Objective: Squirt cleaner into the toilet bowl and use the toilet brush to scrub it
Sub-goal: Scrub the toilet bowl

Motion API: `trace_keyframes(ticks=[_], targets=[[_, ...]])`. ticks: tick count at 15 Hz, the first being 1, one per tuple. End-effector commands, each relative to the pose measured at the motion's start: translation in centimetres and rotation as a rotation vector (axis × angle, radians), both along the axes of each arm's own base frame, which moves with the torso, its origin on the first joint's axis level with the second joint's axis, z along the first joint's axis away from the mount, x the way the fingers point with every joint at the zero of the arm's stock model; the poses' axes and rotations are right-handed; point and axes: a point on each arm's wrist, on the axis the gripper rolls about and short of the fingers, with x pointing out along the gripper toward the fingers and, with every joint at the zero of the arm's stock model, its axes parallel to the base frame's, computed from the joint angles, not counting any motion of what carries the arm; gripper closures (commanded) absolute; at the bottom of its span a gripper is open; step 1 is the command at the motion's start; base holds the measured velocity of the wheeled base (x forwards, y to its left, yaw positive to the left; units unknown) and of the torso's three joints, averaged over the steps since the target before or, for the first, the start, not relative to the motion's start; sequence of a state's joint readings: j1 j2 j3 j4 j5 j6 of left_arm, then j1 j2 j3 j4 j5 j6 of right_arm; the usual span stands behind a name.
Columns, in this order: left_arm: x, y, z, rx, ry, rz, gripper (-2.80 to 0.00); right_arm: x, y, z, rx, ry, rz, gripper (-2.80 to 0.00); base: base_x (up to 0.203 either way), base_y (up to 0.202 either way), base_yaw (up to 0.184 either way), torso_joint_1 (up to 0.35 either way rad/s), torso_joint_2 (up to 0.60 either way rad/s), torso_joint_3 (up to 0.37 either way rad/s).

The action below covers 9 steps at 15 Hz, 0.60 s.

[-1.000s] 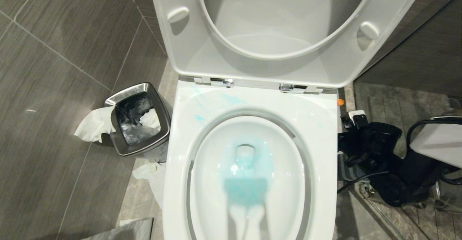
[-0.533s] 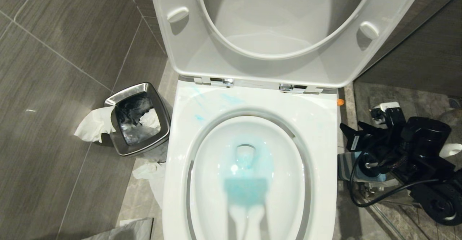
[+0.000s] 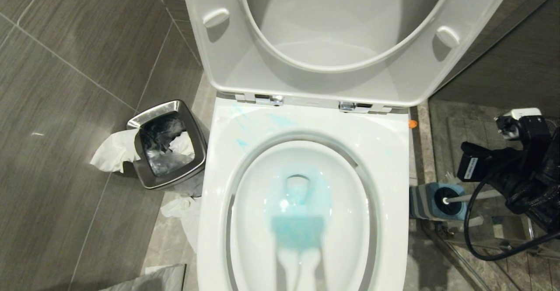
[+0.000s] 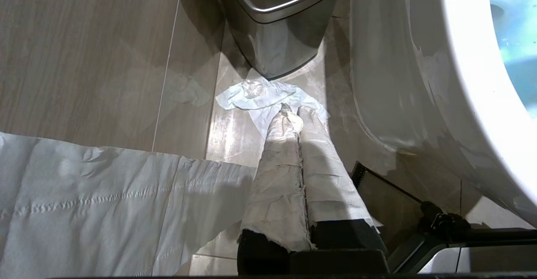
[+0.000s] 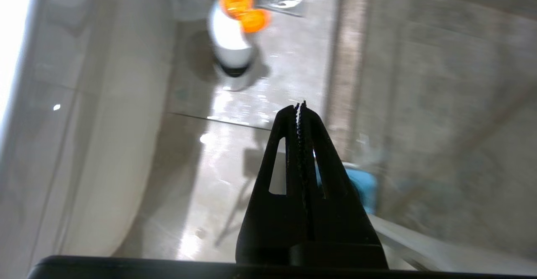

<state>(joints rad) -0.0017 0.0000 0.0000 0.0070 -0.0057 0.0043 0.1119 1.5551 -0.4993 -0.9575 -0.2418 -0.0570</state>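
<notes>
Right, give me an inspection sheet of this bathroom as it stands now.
Surface: grey tiled floor, wet-looking beside the toilet.
Job's things: toilet bowl open, blue cleaner tinting the water; toilet brush sits in its striped holder.
Clutter: steel bin with tissue spilling beside it; white bottle with orange cap.
Grippers: left gripper shut, paper-wrapped, low by the bin; right gripper shut, empty, above the holder.
Cables: black cable looping off the right arm.
Surroundings: seat lid raised.

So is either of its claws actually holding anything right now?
No. The right gripper is shut on nothing; the left gripper, wrapped in paper, is shut and empty too.
</notes>
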Motion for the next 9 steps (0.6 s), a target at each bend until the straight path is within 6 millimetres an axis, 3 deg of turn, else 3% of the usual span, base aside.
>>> trace_keyframes(ticks=[1,5,9], targets=[[0.0,0.0,-0.1,0.000,0.005,0.000,0.00,-2.5,-0.5,2.5,0.000,-0.048,-0.033,0.00,0.000,0.000,0.000,0.000,0.00,0.000],[0.0,0.0,-0.1,0.000,0.004,0.000,0.00,-6.9,-1.0,3.9,-0.008,-0.058,-0.028,0.00,0.000,0.000,0.000,0.000,0.00,0.000],[0.0,0.0,-0.1,-0.001,0.004,0.000,0.00,-12.4,-1.4,3.5,0.002,0.127,0.021,0.00,0.000,0.000,0.000,0.000,0.00,0.000]])
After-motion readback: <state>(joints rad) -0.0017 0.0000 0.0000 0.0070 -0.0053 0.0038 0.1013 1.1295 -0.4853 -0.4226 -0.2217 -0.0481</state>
